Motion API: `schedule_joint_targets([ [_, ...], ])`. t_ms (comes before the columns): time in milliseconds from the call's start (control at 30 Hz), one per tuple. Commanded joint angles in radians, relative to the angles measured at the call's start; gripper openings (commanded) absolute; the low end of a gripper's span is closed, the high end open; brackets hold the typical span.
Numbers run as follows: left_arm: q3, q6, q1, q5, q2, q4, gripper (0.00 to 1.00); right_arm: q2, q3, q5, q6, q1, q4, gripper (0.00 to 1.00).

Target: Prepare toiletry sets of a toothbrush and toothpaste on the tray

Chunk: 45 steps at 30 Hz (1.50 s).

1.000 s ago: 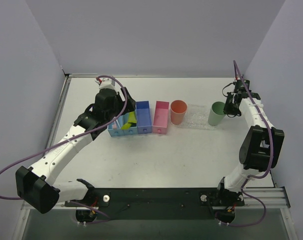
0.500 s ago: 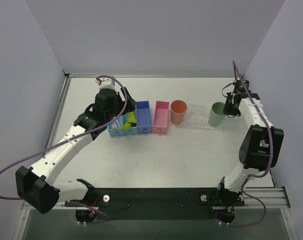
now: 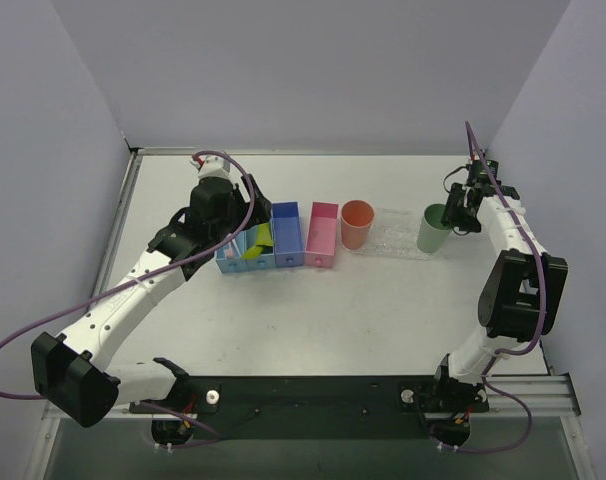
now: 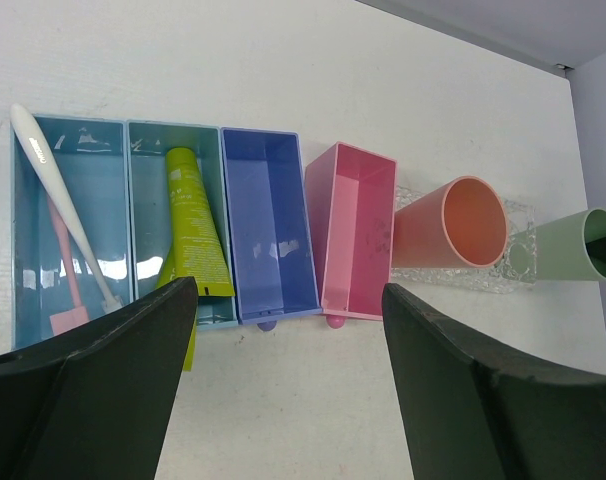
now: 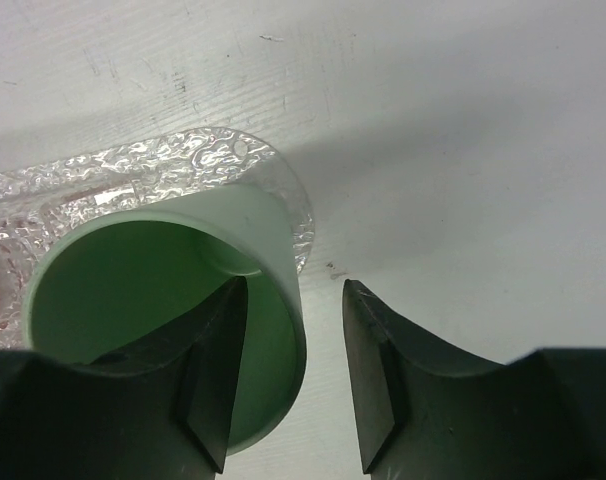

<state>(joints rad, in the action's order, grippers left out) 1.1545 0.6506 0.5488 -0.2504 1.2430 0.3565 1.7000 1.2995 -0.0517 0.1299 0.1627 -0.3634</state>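
- The thin white toothbrush (image 4: 70, 215) lies in the end pale-blue bin (image 4: 83, 140), at the far left of the left wrist view. Its long axis runs along the bin's length, a little aslant, with the thick end at the far wall and the thin end towards the camera.
- A lime-yellow toothpaste tube (image 4: 193, 225) lies lengthways in the neighbouring pale-blue bin (image 4: 148, 200), cap far and flat crimp near. A second tube shows at the near wall, partly hidden by a finger.
- Your left jaws hang above the near ends of the bins, spread wide and holding nothing. Brush and paste both sit left of the centre of the gap. The closing line runs across the brush's shaft, so I judge you need a shift to the left, not a turn.
- The clear bumpy plastic tray (image 3: 395, 238) lies on the white worktop (image 3: 313, 320), well to the right of those bins. A darker blue bin (image 4: 268, 225) and a pink box (image 4: 355, 235) stand between, and an orange cup (image 4: 453, 225) stands at the tray's left end.
- A pale green cup (image 5: 263, 230) stands on the tray's right end. Your right jaws straddle its rim, one finger inside and one outside, parted and not pinching the wall.
- The left arm is nearer the brush and paste, and the right arm is nearer the tray.
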Motion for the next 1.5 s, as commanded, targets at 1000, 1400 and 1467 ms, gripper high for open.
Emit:
schedule_joint_targets([
  [1000, 0.051, -0.058, -0.012, 0.057, 0.127, 0.148, 0.84, -0.151, 0.021, 0.012, 0.051, 0.0, -0.006, 0.46],
  [1400, 0.08, -0.072, -0.133, 0.233, 0.302, 0.067, 0.64, -0.304, 0.026, 0.036, 0.037, 0.0, -0.005, 0.44],
  [1467, 0.085, -0.071, -0.145, 0.25, 0.326, 0.05, 0.6, -0.316, 0.029, 0.033, 0.036, 0.0, -0.005, 0.44],
])
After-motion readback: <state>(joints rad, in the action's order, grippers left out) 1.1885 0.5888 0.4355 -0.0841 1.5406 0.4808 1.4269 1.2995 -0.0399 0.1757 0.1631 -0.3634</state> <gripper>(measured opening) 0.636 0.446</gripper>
